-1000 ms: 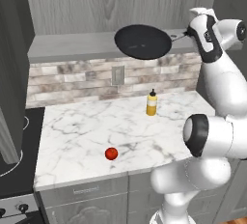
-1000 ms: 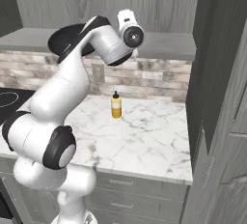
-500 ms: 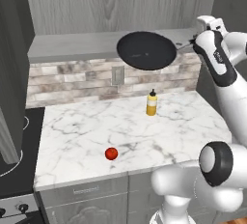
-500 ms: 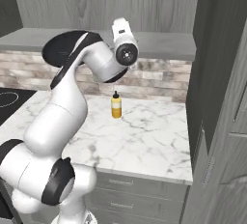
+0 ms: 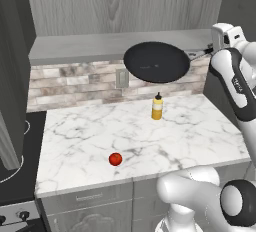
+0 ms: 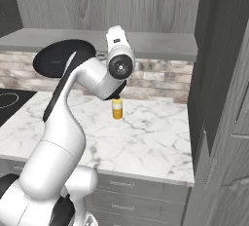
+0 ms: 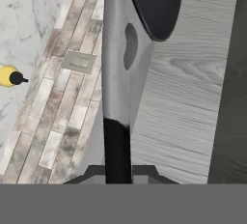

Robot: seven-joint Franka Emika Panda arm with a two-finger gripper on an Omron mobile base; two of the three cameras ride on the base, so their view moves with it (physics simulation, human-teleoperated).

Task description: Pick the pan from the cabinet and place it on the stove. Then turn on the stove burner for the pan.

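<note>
1 pan [image 5: 156, 62] clamped in gripper [image 5: 214, 51], 1 yellow bottle [image 5: 157, 107], 1 tomato [image 5: 115, 159]

A yellow bottle [image 5: 157, 107] and a red tomato [image 5: 115, 159] stand apart on the marble counter [image 5: 90, 131].

pan [image 5: 156, 62]: matte black | counter [image 5: 140, 136]: glossy marble | cabinet [image 5: 120, 6]: grey wood-grain | backsplash [image 5: 75, 83]: rough brick

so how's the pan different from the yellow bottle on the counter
The pan is wide, shallow and matte black; the yellow bottle is narrow and tall with a dark cap. The pan is held up in the air by its handle, level with the grey shelf; the yellow bottle stands upright on the marble counter near the brick backsplash.
</note>
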